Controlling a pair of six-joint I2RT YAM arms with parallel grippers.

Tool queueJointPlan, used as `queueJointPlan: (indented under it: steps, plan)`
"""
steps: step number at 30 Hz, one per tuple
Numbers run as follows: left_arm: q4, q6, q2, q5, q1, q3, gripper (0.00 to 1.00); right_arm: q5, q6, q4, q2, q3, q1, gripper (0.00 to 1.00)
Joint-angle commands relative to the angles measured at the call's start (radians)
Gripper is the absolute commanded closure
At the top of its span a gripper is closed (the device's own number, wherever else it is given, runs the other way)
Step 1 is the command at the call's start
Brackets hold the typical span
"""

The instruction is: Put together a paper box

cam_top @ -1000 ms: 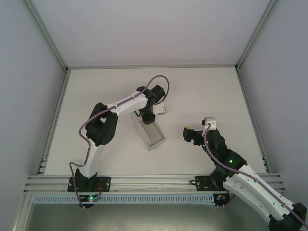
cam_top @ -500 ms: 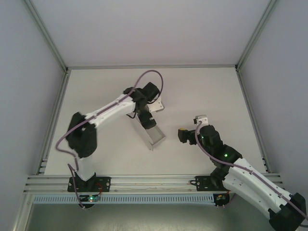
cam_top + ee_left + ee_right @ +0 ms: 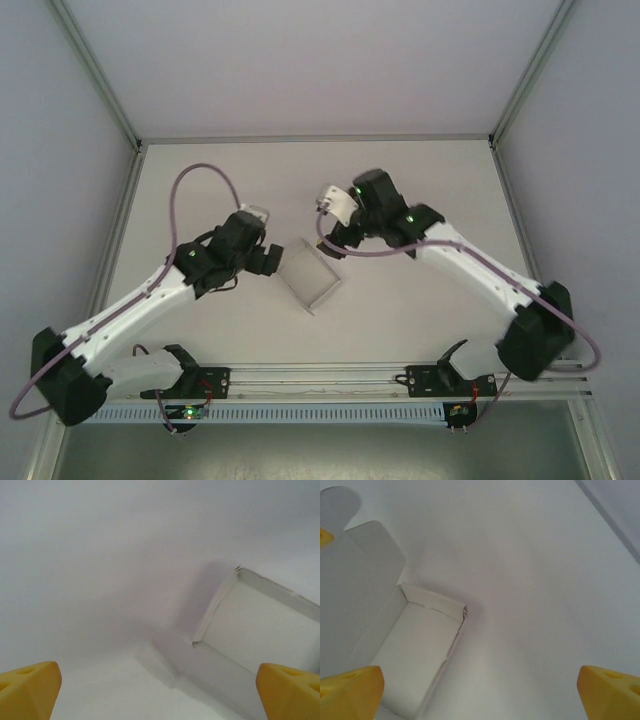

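White thin card, plain: paper box point(image 3: 312, 280) lies on the pale worktop point(image 3: 430, 190), hollow side up, lid flap point(image 3: 365, 570) unfolded. Long axis runs diagonally across the worktop, far-left to near-right. Left tool point(image 3: 268, 262) sits just beside the box's left edge, yellow fingertips point(image 3: 30, 690) spread wide, nothing between them. Right tool point(image 3: 330, 246) is at the box's far end, likewise spread wide, gripping nothing.

The white paper box point(image 3: 311, 277) lies open-topped mid-table, low walls raised, one flap unfolded.
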Motion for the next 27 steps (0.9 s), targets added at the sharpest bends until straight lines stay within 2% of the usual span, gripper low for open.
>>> queueJointPlan:
  steps: [1,4,8,11,13,16,20,24,27]
  plan:
    - [-0.084,-0.234,-0.156,-0.158,0.008,-0.071,0.0,-0.116,-0.437,-0.281,0.129,0.135,-0.007,0.02]
    - [-0.15,-0.327,-0.283,-0.219,0.008,-0.122,0.0,-0.112,-0.485,-0.335,0.254,0.261,-0.009,0.02]
    - [-0.068,-0.262,-0.37,-0.078,0.008,-0.156,0.0,-0.156,-0.462,-0.404,0.407,0.429,0.001,0.02]
    - [-0.079,-0.252,-0.34,-0.063,0.007,-0.124,0.0,-0.099,-0.541,-0.474,0.52,0.54,0.023,0.02]
    - [-0.114,-0.263,-0.304,-0.088,0.008,-0.098,0.0,-0.042,-0.617,-0.607,0.623,0.672,0.03,0.05]
    - [-0.116,-0.267,-0.269,-0.09,0.008,-0.105,0.0,-0.05,-0.659,-0.783,0.754,0.861,0.026,0.1]
    - [-0.078,-0.252,-0.27,-0.061,0.007,-0.136,0.0,-0.059,-0.675,-0.775,0.771,0.886,0.038,0.12]
    - [-0.071,-0.261,-0.316,-0.057,0.007,-0.159,0.0,-0.026,-0.496,-0.764,0.785,0.907,0.049,0.16]
    - [-0.066,-0.261,-0.356,-0.05,0.008,-0.179,0.0,-0.017,-0.399,-0.712,0.735,0.821,0.05,0.16]
